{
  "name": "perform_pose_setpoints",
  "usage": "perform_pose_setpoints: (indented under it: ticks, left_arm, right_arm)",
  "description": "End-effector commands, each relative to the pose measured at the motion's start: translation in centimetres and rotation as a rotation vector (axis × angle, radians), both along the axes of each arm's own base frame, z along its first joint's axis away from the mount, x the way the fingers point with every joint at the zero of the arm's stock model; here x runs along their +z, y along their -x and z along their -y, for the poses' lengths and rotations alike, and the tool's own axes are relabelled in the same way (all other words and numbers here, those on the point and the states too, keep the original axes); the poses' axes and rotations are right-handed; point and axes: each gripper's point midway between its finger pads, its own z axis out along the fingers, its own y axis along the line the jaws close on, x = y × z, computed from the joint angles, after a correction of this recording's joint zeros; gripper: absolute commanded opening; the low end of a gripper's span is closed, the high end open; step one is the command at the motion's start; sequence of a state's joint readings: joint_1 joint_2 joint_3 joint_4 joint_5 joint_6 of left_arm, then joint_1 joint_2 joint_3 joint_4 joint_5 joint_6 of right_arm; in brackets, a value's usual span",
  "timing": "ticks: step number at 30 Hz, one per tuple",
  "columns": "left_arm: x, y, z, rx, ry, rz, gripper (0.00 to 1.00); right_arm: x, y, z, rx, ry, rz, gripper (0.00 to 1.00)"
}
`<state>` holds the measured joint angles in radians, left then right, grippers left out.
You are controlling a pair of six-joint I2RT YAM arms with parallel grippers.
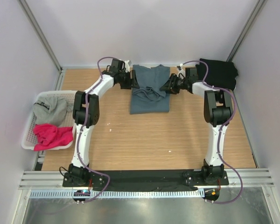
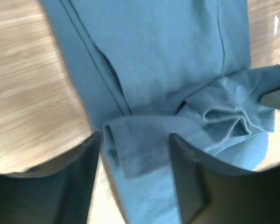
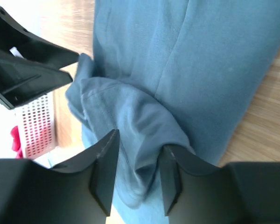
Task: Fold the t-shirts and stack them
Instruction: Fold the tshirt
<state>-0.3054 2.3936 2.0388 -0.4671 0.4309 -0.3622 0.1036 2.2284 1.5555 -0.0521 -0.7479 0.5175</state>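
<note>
Slate-blue t-shirt (image 1: pixel 150 99): lies at the far middle of the worktop (image 1: pixel 144 140), narrowed to a long panel. Its upper layer is rumpled between the two arms.
Long axis: runs far-to-near in the top view, roughly square to the near edge. The wider, looser end is at the far side. Which end carries the collar cannot be told.
Handling: judged soft, light and limp. It will sag and crease wherever it is unsupported, and its thin layers may slide over each other. It is best taken at a hem or a folded edge, on both sides at once, so that a fold travels evenly.
Left end effector (image 2: pixel 136 175): at the shirt's left edge, with its fingers opening around a doubled band of hem that lies between them.
Right end effector (image 3: pixel 136 179): at the opposite right edge, with its fingers opening around a raised bunch of the same cloth.
Step, as judged: a cross fold is in hand. The gathered cloth would need carrying along the long axis and flattening.
Black t-shirt (image 1: pixel 219 72): in the far right corner, just beside the right arm's wrist, and it looks folded.
Light grey t-shirt (image 1: pixel 49 109) and pink t-shirt (image 1: pixel 51 135): heaped unfolded in the white slatted basket (image 1: pixel 25 140) at the left edge, well apart from the blue one.
</note>
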Motion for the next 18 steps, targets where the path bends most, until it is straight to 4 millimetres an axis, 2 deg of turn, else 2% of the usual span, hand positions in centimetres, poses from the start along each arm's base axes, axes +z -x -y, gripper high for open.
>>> perform_pose_setpoints:
  ticks: [1, 2, 3, 4, 5, 6, 8, 10, 12, 16, 18]
  left_arm:
    - [8.0, 0.2, -0.7, 0.010, 0.018, 0.145, 0.64]
    - [7.4, 1.4, -1.0, 0.004, 0.018, 0.126, 0.66]
    - [9.9, 2.3, -1.1, -0.001, 0.036, 0.168, 0.67]
    - [10.5, 3.0, -1.3, 0.001, 0.048, 0.174, 0.68]
    - [9.0, 4.4, -1.3, -0.009, 0.054, 0.141, 0.68]
    - [10.1, 5.1, -1.5, -0.007, 0.066, 0.156, 0.70]
    - [9.1, 6.5, -1.5, -0.008, 0.079, 0.096, 0.70]
    - [7.6, 8.1, -1.3, -0.034, 0.094, 0.016, 0.76]
    - [5.9, 9.7, -1.1, -0.059, 0.101, -0.080, 0.76]
    - [2.0, 11.4, -1.2, -0.069, 0.104, -0.219, 0.75]
    - [1.2, 11.9, -1.3, -0.063, 0.132, -0.273, 0.74]
  right_arm:
    - [7.1, -0.8, 2.0, 0.005, -0.052, 0.161, 0.45]
    - [9.7, -0.7, 2.3, 0.003, -0.064, 0.232, 0.46]
    - [10.2, -0.2, 2.7, 0.002, -0.071, 0.236, 0.47]
    - [9.3, 0.8, 3.3, -0.004, -0.068, 0.215, 0.47]
    - [10.7, 1.5, 3.5, 0.000, -0.065, 0.246, 0.47]
    - [10.4, 2.3, 3.6, 0.010, -0.061, 0.230, 0.48]
    - [9.2, 4.0, 3.6, 0.042, -0.043, 0.200, 0.48]
    - [8.3, 5.7, 3.4, 0.068, -0.052, 0.148, 0.48]
    - [7.1, 7.1, 3.2, 0.092, -0.052, 0.109, 0.48]
    - [4.7, 9.1, 3.0, 0.135, -0.077, 0.026, 0.48]
    - [3.3, 10.1, 2.9, 0.155, -0.084, -0.033, 0.48]
